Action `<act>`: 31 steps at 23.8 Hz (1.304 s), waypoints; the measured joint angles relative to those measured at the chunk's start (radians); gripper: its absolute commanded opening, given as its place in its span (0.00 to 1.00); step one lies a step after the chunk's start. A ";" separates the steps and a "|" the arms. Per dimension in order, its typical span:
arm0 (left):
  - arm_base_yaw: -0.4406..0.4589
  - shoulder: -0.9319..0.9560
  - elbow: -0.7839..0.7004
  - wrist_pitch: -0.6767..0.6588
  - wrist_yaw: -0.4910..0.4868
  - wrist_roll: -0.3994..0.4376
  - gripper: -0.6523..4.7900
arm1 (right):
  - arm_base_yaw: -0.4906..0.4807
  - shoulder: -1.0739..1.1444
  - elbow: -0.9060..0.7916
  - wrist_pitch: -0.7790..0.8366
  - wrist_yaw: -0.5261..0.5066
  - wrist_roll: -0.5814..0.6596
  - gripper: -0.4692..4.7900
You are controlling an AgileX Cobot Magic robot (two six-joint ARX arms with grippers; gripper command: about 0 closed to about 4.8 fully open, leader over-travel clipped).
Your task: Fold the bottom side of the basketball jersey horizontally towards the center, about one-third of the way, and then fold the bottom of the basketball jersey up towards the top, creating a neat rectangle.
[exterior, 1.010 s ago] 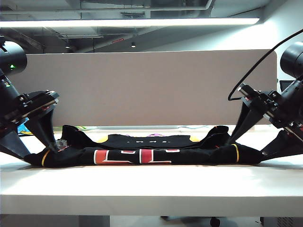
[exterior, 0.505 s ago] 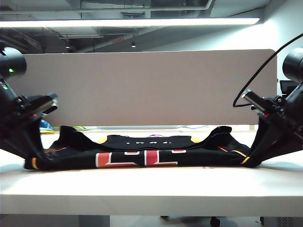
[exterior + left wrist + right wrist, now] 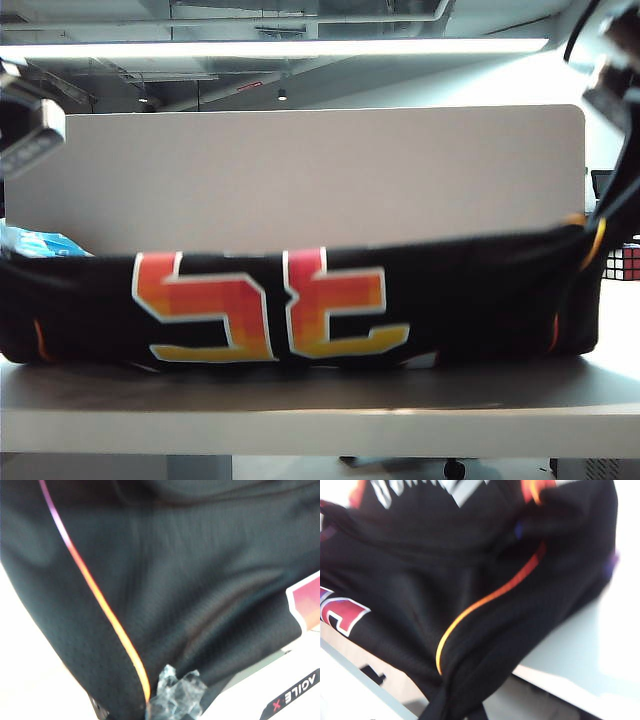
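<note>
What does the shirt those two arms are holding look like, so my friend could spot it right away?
Look at the white table in front of the beige partition. Across it stretches the jersey, lifted at its ends by the left gripper and the right gripper, both shut on it. It is black with a large orange-to-yellow 35 showing upside down, unlike the light blue cloth behind.

matt black mesh cloth basketball jersey [image 3: 190, 580], smooth pale table [image 3: 320, 400], perhaps crinkled clear plastic [image 3: 172, 697]

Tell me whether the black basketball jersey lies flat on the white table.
No, the black basketball jersey hangs stretched, its near edge lifted off the white table.
</note>
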 measured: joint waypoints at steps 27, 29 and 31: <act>0.002 0.615 0.387 1.001 -0.096 -0.229 0.61 | -0.016 0.804 0.610 0.546 0.112 0.092 0.49; 0.010 0.630 0.402 1.001 -0.098 -0.195 0.80 | -0.027 0.805 0.609 0.570 0.111 0.089 0.65; 0.019 0.630 0.413 1.017 -0.116 -0.158 0.80 | -0.051 0.801 0.614 0.591 0.106 0.089 0.65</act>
